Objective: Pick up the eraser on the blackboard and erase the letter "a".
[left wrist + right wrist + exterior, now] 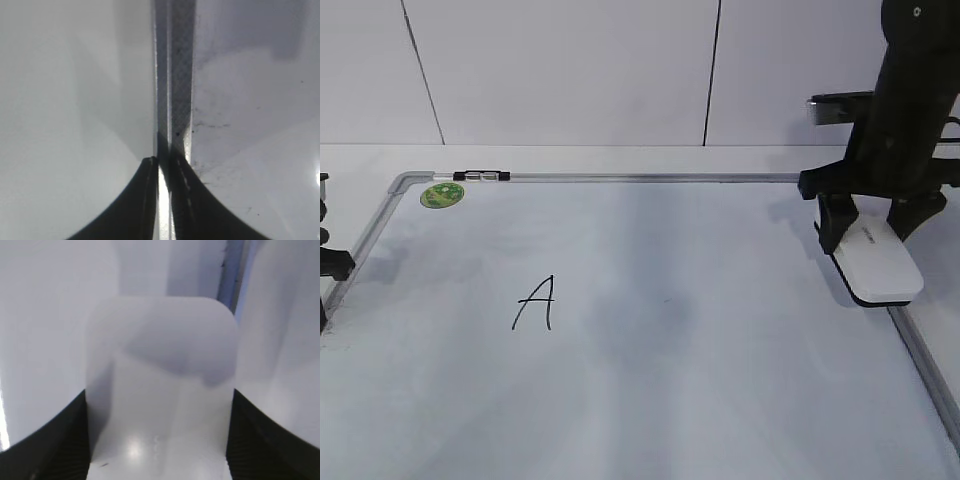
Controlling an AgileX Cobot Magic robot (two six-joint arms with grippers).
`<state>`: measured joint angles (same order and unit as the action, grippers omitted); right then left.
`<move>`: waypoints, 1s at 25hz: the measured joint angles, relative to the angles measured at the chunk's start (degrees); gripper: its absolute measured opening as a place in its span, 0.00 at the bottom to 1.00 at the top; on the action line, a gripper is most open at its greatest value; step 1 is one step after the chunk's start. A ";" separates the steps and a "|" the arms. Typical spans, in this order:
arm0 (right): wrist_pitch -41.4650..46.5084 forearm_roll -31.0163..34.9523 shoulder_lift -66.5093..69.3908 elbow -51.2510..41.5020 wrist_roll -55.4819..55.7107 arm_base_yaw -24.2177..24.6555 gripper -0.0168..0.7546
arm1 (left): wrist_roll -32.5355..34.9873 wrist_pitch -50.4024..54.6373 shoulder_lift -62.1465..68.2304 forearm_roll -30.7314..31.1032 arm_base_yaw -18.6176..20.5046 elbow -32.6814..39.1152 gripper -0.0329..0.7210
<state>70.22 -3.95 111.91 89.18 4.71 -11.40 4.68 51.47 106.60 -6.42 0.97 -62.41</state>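
The blackboard (740,400) is a white board with a silver frame that lies flat and fills the exterior view. The white eraser (877,262) is at the board's right edge, over the frame, with its dark felt facing down. My right gripper (876,228) is shut on it, and the right wrist view shows the eraser (160,390) between the two jaws (159,440). No lowercase "a" shows; only an angular capital "A" (535,303) is on the board, with a faint grey smudge (650,312) to its right. My left gripper (161,165) is shut and empty over the board's left frame (175,75).
A round green sticker (442,194) sits in the board's far-left corner. A small black-and-silver clip (480,176) is on the far frame beside it. A white panelled wall stands behind the table. The left arm (330,262) shows at the left edge.
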 joint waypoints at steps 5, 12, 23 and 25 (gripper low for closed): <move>-0.11 -0.10 0.00 -0.13 -0.11 0.12 0.69 | 0.00 0.00 0.00 -0.23 0.00 0.00 0.13; -0.11 0.25 0.00 -0.13 -0.11 0.12 0.69 | 0.00 0.00 0.00 -0.23 0.00 0.00 0.13; -0.22 2.82 2.52 -0.13 -0.20 2.41 0.69 | 0.00 -0.11 0.00 -0.23 0.00 0.00 0.13; -0.22 3.30 2.60 -0.38 -0.20 2.41 0.69 | 0.00 -0.11 0.00 -0.23 0.00 0.00 0.13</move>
<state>70.01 -0.65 114.51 88.80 4.52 -8.99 4.68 51.36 106.60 -6.65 0.97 -62.41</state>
